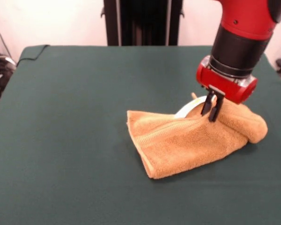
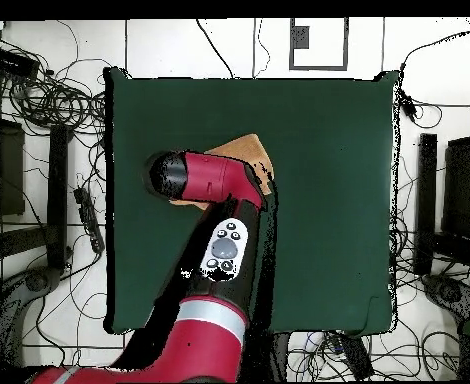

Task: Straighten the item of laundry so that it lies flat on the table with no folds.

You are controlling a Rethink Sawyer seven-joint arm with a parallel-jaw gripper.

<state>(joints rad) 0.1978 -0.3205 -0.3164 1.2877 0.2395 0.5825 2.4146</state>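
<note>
**Folded towel under the gripper, right-hand part of the table in the front view**

The towel (image 1: 192, 140) is lying folded over itself on the table (image 1: 75, 140), not flat. In the front view it is sitting right of the table's centre, closer to the right edge than to the left and about midway between the far and near edges. Its left part is forming a flattened double layer with a woven band running along the fold, while its right end is bulging into a rounded roll. A pale strip, possibly the label, is showing at the far side of the folds just beside the fingers. The gripper (image 1: 210, 111) is standing directly over the towel's upper ridge, its two black fingers (image 1: 214, 112) drawn close together with their tips touching the cloth; whether any cloth is caught between them cannot be told. In the overhead view the red arm (image 2: 214, 180) is reaching up from the bottom edge and covering most of the towel (image 2: 247, 150), leaving only a tan corner showing in the upper-middle part of the table (image 2: 329, 200).
</note>
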